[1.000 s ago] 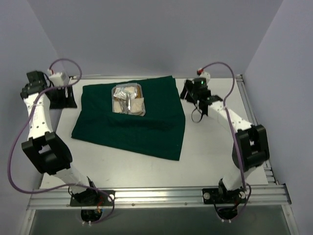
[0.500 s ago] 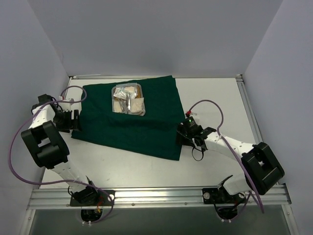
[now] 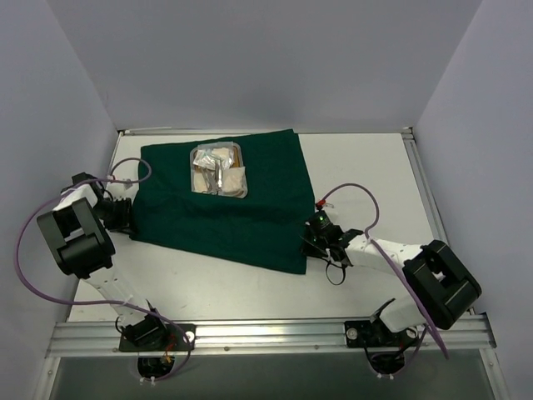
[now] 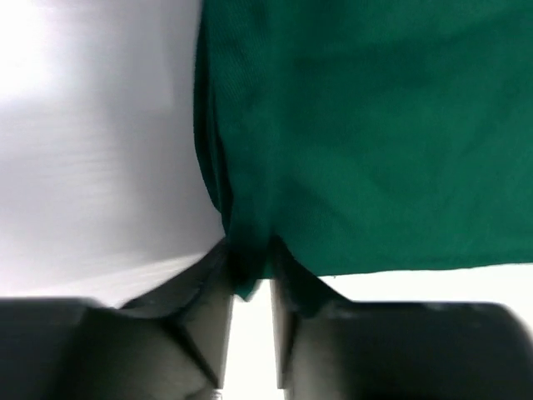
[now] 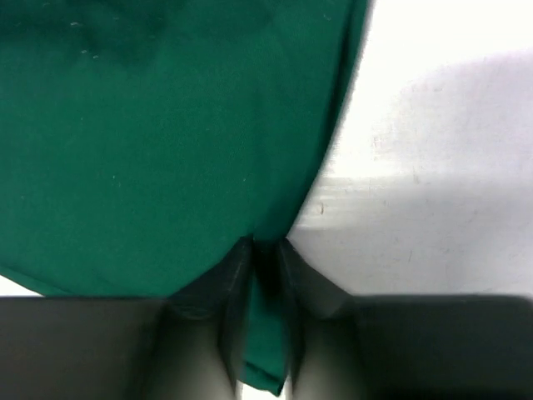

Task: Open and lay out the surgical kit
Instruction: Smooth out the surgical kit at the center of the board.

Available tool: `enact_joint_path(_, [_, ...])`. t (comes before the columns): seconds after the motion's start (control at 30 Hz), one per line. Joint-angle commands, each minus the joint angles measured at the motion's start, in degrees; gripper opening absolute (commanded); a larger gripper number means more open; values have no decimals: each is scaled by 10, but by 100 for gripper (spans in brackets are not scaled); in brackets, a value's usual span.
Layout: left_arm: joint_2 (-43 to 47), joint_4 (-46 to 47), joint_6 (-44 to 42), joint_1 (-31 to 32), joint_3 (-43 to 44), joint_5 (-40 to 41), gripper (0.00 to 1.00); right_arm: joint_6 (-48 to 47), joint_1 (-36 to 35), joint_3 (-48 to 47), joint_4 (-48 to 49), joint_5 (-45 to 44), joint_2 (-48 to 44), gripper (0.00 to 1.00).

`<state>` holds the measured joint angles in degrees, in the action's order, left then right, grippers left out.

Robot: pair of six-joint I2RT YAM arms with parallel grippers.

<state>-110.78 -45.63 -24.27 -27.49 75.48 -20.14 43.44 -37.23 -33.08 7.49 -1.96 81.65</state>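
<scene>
The surgical kit's dark green cloth (image 3: 225,212) lies spread on the table, with a steel tray (image 3: 219,168) of packets and gauze on its far half. At the cloth's near left corner my left gripper (image 3: 125,218) is shut on the fabric. In the left wrist view that gripper (image 4: 248,265) pinches a corner of the cloth (image 4: 366,133). At the near right corner my right gripper (image 3: 310,243) is shut on the edge. The right wrist view shows that gripper (image 5: 265,250) with a strip of cloth (image 5: 150,150) caught between its jaws.
White tabletop (image 3: 366,167) shows to the right of the cloth and in a strip in front (image 3: 241,287). An aluminium rail (image 3: 266,333) runs along the near edge. Purple cables loop beside both arms. Grey walls close in the left, right and back.
Both arms came down from the far corners to the cloth's near corners. Both grippers went from open to shut on the fabric. The cloth's near edge sits slightly shifted.
</scene>
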Motion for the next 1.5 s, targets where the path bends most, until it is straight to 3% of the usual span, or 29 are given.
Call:
enact_joint_path(0.0, [12, -25, -34, -3, -27, -46, 28, 21, -5, 21, 7, 9, 0, 10])
enact_joint_path(0.07, [18, -50, -45, -11, -31, -64, 15, 22, -5, 22, -11, 8, -18, 0])
enact_joint_path(0.1, [21, -62, -60, -15, -33, -68, 3, 23, -5, 22, -25, 1, -29, 0])
enact_joint_path(0.3, [87, -176, -148, -78, -50, -75, 2, 27, -4, 3, -179, -24, -145, 0])
enact_joint_path(0.53, [189, -306, -259, -90, -125, -18, 2, 25, -6, -23, -311, -5, -184, 0])
enact_joint_path(0.73, [239, -372, -328, -92, -175, 99, 2, 20, -6, -20, -346, 13, -196, 0])
enact_joint_path(0.87, [252, -396, -344, -104, -169, 132, 2, 15, -5, -9, -343, 34, -197, 0])
enact_joint_path(1.0, [246, -388, -339, -103, -166, 143, 17, 17, -6, 13, -321, 33, -203, 1])
enact_joint_path(1.1, [250, -387, -338, -104, -169, 139, 31, 25, -6, 24, -312, 36, -211, 14])
enact_joint_path(1.13, [252, -390, -338, -103, -168, 139, 42, 27, -6, 25, -317, 35, -218, 21])
enact_joint_path(1.17, [254, -392, -339, -104, -166, 140, 45, 28, -6, 24, -321, 32, -221, 33])
enact_joint_path(1.3, [265, -418, -348, -104, -137, 143, 49, 29, -6, -3, -352, 15, -243, 45])
enact_joint_path(1.47, [240, -424, -298, -88, 9, 92, 49, -11, 17, -73, -337, -28, -209, 54])
